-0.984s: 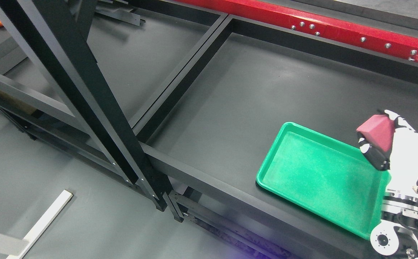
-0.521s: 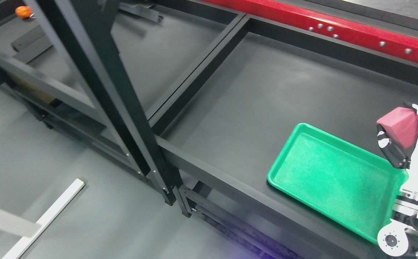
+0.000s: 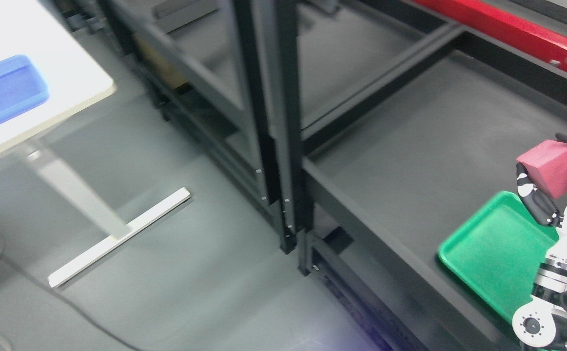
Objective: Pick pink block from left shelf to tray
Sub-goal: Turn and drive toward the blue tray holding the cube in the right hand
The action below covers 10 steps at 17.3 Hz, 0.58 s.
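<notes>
My right hand [image 3: 554,183] rises from the lower right edge with its fingers shut on the pink block [image 3: 550,166]. The block hangs above the far corner of the green tray [image 3: 488,253], which lies on the dark shelf surface [image 3: 410,156] at the right. Part of the tray is cut off by the picture's right edge and by my forearm. The left arm does not show.
A black upright post [image 3: 276,122] of the shelf frame stands in the middle. A red beam [image 3: 522,34] runs along the back right. A white table [image 3: 29,78] with a blue bin [image 3: 0,92] stands at the upper left, its leg and foot [image 3: 117,234] on the grey floor.
The camera has swung left, so the whole scene shifted right and the white table with the blue bin came into view. The pink block stays held in my right hand above the tray.
</notes>
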Available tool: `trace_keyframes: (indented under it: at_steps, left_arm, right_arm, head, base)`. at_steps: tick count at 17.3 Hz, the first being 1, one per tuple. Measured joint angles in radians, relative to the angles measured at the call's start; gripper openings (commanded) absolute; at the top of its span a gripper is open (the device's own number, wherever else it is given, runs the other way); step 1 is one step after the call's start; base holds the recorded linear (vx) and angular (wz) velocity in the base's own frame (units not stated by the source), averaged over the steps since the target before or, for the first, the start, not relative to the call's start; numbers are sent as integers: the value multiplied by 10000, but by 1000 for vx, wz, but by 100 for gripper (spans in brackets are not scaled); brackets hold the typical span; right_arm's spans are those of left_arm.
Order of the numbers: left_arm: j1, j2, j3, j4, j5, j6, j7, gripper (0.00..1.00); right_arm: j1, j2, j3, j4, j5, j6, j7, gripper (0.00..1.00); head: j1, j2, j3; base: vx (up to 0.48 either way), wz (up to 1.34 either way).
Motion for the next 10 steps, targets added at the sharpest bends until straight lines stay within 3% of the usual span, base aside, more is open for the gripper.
trace_keyframes:
  at_steps: [10]
  left_arm:
    - [1, 0, 0, 0, 0, 0, 0, 100]
  right_arm:
    - [48, 73, 57, -103, -188, -15, -73, 0]
  head:
    - [0, 2, 0]
  base:
    - [-99, 774]
